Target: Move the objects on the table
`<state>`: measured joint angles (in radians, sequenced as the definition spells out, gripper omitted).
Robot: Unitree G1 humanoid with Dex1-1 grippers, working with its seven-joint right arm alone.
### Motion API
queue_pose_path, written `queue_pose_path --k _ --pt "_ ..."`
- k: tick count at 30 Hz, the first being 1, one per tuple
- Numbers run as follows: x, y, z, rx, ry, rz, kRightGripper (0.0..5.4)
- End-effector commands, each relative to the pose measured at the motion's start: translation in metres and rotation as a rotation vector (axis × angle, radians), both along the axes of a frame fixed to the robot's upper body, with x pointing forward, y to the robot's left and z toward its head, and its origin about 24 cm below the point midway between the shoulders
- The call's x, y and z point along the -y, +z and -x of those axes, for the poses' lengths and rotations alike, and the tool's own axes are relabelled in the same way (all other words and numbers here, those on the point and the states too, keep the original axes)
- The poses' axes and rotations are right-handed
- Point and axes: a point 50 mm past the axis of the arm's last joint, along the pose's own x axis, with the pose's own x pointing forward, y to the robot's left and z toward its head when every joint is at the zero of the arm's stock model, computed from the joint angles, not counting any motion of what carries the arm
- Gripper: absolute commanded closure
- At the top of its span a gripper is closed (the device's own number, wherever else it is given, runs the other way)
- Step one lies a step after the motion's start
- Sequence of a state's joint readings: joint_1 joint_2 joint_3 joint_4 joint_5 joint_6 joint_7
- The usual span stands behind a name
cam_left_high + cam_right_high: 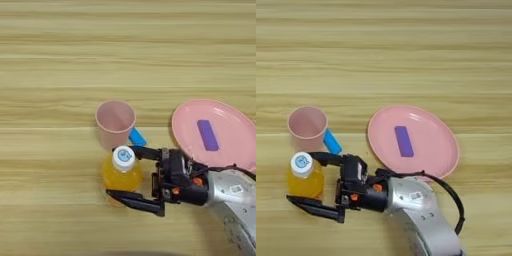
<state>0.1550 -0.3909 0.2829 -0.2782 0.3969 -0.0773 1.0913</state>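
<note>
- Our tool is closed around the bottle, one finger on each side, holding it clamped.
- The bottle is held upright above the counter, just in front of the pink cup and the blue block.
- The purple block lies on the plate.
- We judge the bottle smooth, rounded, probably slippery: squeeze at the belly, below the white cap.
</note>
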Motion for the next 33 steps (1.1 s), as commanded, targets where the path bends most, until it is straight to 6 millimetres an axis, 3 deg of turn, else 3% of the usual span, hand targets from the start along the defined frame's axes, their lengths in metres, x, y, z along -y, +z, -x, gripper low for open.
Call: queue_pose_path --k 1,9,17,29,33 --pt "-0.007 0.005 -0.017 0.080 -0.047 -0.003 1.87" --pt "-0.009 -0.012 -0.024 0.072 -0.079 0.035 1.87" --pt "-0.008 -0.013 -0.025 0.078 -0.082 0.032 1.87" --pt "-0.004 -0.004 -0.029 0.104 -0.100 0.003 0.04" --pt "-0.002 0.010 -0.028 0.135 -0.102 -0.040 0.04"
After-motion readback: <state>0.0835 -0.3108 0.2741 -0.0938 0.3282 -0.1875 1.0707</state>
